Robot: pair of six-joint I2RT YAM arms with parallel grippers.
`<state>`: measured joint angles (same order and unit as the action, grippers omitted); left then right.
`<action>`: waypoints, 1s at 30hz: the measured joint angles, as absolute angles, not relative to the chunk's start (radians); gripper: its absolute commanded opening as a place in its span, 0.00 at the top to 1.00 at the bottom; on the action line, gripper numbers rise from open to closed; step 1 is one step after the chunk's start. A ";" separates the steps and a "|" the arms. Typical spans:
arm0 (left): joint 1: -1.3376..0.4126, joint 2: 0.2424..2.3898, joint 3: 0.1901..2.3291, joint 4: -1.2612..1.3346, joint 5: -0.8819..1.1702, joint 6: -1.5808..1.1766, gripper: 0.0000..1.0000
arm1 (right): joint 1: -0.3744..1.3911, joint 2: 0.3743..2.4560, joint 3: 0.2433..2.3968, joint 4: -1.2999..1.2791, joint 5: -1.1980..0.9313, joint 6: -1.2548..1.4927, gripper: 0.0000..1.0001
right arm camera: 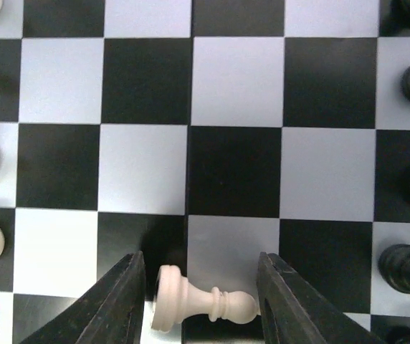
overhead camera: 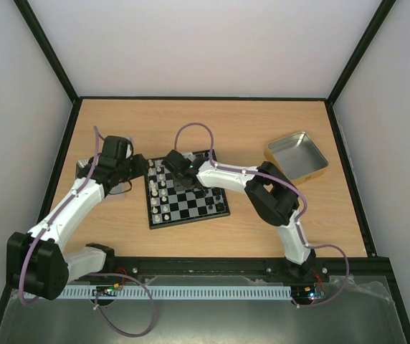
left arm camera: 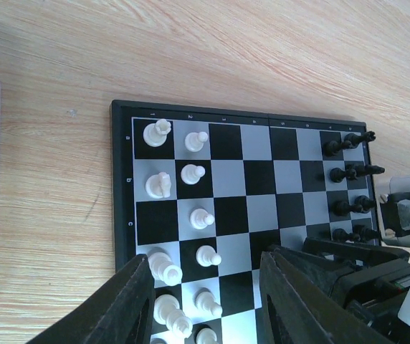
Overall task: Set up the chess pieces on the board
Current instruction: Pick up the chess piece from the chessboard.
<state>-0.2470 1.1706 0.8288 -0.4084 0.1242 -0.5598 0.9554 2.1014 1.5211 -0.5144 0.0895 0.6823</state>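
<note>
On the board (overhead camera: 198, 204), toward its middle, a cream-white pawn (right arm camera: 205, 304) lies on its side across a light square. It sits between the two fingers of the right gripper (right arm camera: 201, 261), its base by one finger and its head at the other. The jaws stand apart, and I cannot tell whether they pinch the pawn or only flank it.

The other white pieces (left arm camera: 160, 134) stand in two files along one side of the board, and the black pieces (left arm camera: 348, 172) stand along the opposite side.

The left gripper (left arm camera: 206, 261) hangs over the white side, its jaws spread and holding nothing, with white chessmen standing on the squares below the gap.

The board rests near the middle of the wooden table (overhead camera: 212, 122). An open silver tin (overhead camera: 298, 154) lies well apart, to the right.
</note>
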 measured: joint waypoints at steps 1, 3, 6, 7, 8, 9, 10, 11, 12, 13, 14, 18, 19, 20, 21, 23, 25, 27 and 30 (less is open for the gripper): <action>-0.247 1.171 0.829 -0.409 0.125 -0.560 0.57 | 0.955 2.099 1.519 -0.514 0.080 0.677 0.57; -0.247 1.171 0.829 -0.409 0.125 -0.559 0.57 | 0.955 2.094 1.516 -0.513 0.059 0.665 0.57; -0.247 1.171 0.829 -0.409 0.126 -0.558 0.58 | 0.955 2.091 1.516 -0.513 0.022 0.654 0.58; -0.247 1.171 0.829 -0.409 0.126 -0.557 0.58 | 0.955 2.090 1.515 -0.514 0.009 0.653 0.58; -0.246 1.171 0.829 -0.409 0.126 -0.557 0.57 | 0.955 2.087 1.515 -0.514 -0.010 0.649 0.58; -0.246 1.171 0.829 -0.410 0.126 -0.556 0.57 | 0.955 2.086 1.515 -0.514 -0.025 0.645 0.58; -0.245 1.171 0.829 -0.410 0.126 -0.556 0.58 | 0.955 2.085 1.515 -0.514 -0.041 0.638 0.58; -0.245 1.171 0.829 -0.410 0.126 -0.556 0.57 | 0.955 2.081 1.512 -0.513 -0.059 0.633 0.58; -0.245 1.171 0.829 -0.410 0.126 -0.556 0.58 | 0.955 2.078 1.508 -0.513 -0.071 0.630 0.58; -0.245 1.171 0.829 -0.410 0.126 -0.556 0.58 | 0.955 2.075 1.504 -0.513 -0.086 0.627 0.58; -0.245 1.171 0.829 -0.410 0.126 -0.556 0.57 | 0.955 2.072 1.502 -0.513 -0.098 0.622 0.58; -0.243 1.170 0.829 -0.410 0.126 -0.555 0.57 | 0.955 2.070 1.501 -0.518 -0.112 0.585 0.60; -0.242 1.170 0.829 -0.410 0.126 -0.554 0.58 | 0.955 2.070 1.502 -0.522 -0.110 0.571 0.60; -0.241 1.170 0.829 -0.410 0.125 -0.553 0.57 | 0.955 2.071 1.504 -0.526 -0.107 0.558 0.60; -0.241 1.170 0.829 -0.410 0.125 -0.552 0.57 | 0.956 2.073 1.509 -0.535 -0.099 0.542 0.60; -0.241 1.170 0.829 -0.410 0.126 -0.550 0.58 | 0.957 2.080 1.520 -0.549 -0.086 0.513 0.60; -0.241 1.170 0.829 -0.410 0.126 -0.549 0.57 | 0.957 2.094 1.540 -0.564 -0.068 0.482 0.60; -0.241 1.170 0.829 -0.411 0.125 -0.549 0.57 | 0.957 2.105 1.555 -0.572 -0.052 0.455 0.60; -0.241 1.170 0.829 -0.411 0.126 -0.549 0.57 | 0.958 2.114 1.565 -0.575 -0.030 0.425 0.60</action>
